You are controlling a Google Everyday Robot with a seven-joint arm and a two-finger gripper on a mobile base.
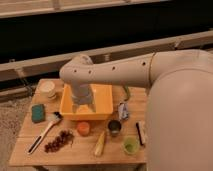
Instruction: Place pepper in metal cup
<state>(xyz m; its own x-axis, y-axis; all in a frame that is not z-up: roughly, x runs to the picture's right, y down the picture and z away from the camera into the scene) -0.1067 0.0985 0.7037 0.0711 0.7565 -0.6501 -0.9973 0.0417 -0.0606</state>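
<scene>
Over the wooden table (75,152), the gripper (83,107) hangs down inside the yellow tray (102,95) near the far edge; it is partly open, and nothing is seen in it. Just in front of the tray's near right corner stands the metal cup (114,127), upright, toward the near edge. The pepper (126,92) lies just beside the tray's right wall, near the far edge, its long axis running from far edge to near edge; its stem end cannot be made out.
</scene>
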